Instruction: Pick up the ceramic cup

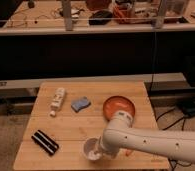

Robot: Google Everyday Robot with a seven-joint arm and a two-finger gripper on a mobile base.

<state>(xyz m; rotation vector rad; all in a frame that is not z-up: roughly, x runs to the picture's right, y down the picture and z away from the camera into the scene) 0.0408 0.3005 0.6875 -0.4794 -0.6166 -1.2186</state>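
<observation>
- While I watch from the remote station, the hand [102, 148] sits low at the near edge of the bench [71, 127], at about 6 o'clock, right against the ceramic cup [92, 149]; I cannot tell how its fingers stand.
- My worry is the edge: the cup stands close to it, so a sideways nudge from the arm could tip it or push it off.
- A smooth round wall with no handle could slip from a shallow hold.
- That cup looks small, white, round and upright, pale inside, its right side hidden by the arm.
- At 8 o'clock lies a black bar [45, 142], well apart.
- Farther back: orange plate [118, 107] at 1 o'clock, blue sponge [80, 104] near centre, white bottle [57, 100] at 10 o'clock.
</observation>
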